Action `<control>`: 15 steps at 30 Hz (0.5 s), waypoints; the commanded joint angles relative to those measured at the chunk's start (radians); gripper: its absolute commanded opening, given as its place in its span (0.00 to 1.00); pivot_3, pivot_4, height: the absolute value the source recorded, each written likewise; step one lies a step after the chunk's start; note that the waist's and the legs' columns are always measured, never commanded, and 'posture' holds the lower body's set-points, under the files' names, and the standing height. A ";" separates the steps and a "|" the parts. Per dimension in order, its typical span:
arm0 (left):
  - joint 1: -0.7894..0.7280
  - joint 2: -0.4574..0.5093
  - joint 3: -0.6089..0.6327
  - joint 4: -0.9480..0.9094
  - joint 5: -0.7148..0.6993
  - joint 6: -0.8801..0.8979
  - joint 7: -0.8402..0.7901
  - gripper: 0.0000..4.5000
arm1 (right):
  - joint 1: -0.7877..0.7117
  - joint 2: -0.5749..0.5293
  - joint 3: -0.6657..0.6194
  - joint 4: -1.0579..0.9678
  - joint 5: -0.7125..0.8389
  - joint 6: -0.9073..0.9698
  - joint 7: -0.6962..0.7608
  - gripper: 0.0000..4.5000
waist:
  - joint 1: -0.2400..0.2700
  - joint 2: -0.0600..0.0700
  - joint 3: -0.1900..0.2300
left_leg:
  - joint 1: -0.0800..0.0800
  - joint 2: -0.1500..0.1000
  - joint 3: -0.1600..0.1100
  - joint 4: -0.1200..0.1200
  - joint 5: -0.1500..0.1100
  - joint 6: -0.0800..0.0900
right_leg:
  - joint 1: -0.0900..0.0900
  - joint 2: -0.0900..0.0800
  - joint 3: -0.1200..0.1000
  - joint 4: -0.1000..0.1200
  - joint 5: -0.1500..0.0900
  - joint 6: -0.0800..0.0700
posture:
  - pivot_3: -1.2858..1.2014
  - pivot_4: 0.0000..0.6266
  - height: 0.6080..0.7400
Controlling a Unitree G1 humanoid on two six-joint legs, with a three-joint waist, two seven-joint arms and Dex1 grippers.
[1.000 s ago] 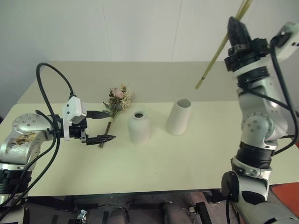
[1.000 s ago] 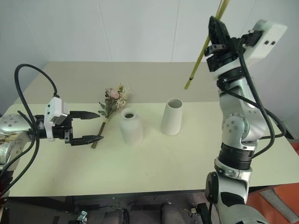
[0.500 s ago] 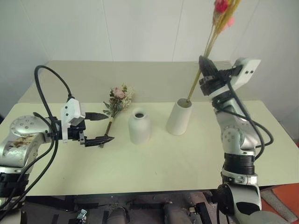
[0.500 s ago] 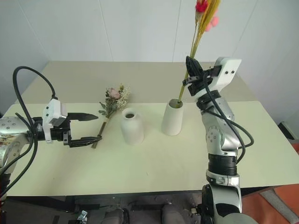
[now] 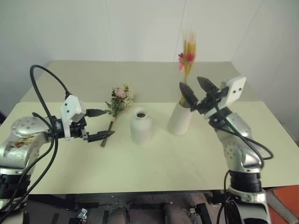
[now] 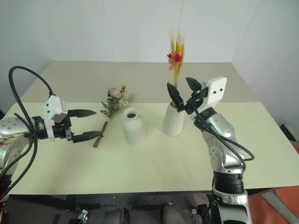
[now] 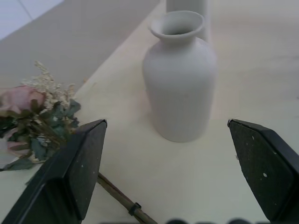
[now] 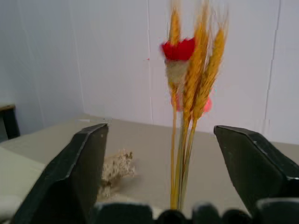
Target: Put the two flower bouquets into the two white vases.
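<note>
— Grippers first: how do they stand?
— Right gripper (image 6: 182, 92) is spread wide just above the cylinder vase (image 6: 173, 119), gripping nothing; left gripper (image 6: 92, 124) is also spread, held well above the stems of the bushy bunch (image 6: 112, 103).
— Table (image 6: 154, 163), then the rest?
— Both vases stand upright on it; the stalks (image 6: 176, 58) rise from the cylinder; the bottle vase (image 6: 132, 126) is between cylinder and bunch; the bunch lies flat.

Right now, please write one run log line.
slim bundle: in cylinder vase | right gripper: open | bushy bunch: on table | left gripper: open
</note>
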 commanded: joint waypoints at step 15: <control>-0.503 -0.174 -0.308 0.253 0.172 0.803 0.499 1.00 | 0.066 -0.537 -0.225 -0.264 0.232 0.359 0.250 0.99 | 0.005 -0.001 0.000 | 0.006 -0.004 -0.006 0.000 0.000 0.000 | 0.005 0.000 0.000 -0.001 -0.001 0.002 | 0.52 0.24 1.00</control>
